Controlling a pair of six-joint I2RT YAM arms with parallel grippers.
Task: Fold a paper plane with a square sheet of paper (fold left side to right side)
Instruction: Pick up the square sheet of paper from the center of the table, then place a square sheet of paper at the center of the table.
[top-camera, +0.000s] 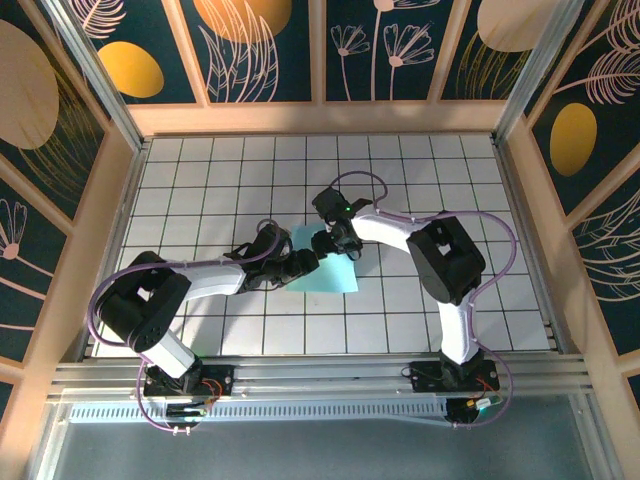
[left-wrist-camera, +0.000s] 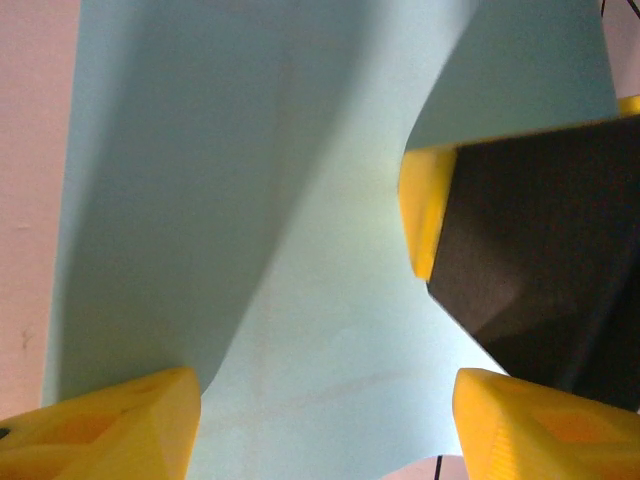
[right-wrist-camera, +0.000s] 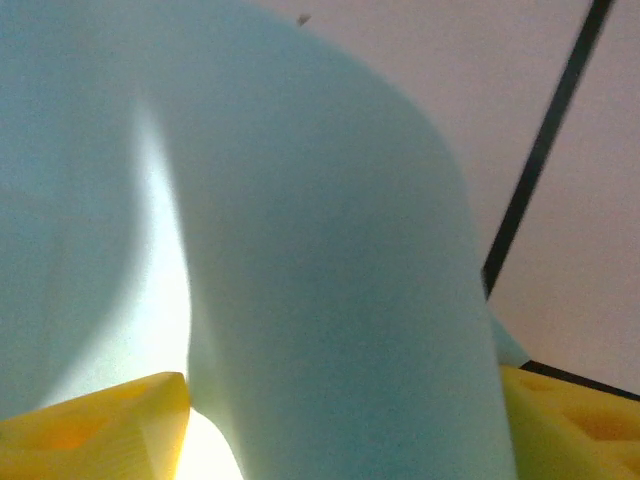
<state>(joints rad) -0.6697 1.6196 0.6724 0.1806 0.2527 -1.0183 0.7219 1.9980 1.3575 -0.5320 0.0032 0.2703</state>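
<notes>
The square sheet of paper (top-camera: 330, 272) is light cyan and lies on the white grid table near the middle. My left gripper (top-camera: 306, 261) rests over its left part. In the left wrist view the left gripper (left-wrist-camera: 325, 425) is open, its yellow fingertips (left-wrist-camera: 110, 425) spread wide over the sheet (left-wrist-camera: 300, 250). My right gripper (top-camera: 337, 244) is at the sheet's far edge. In the right wrist view the sheet (right-wrist-camera: 320, 250) bulges up in a curl between the right gripper's (right-wrist-camera: 345, 430) parted yellow fingers (right-wrist-camera: 100, 430). The paper plane is out of view.
The right arm's yellow and black finger (left-wrist-camera: 520, 250) stands close to the left gripper, where the sheet's far edge curls up. Wooden walls (top-camera: 320, 118) ring the gridded table (top-camera: 450, 180). A metal rail (top-camera: 320, 375) runs along the near edge by the arm bases.
</notes>
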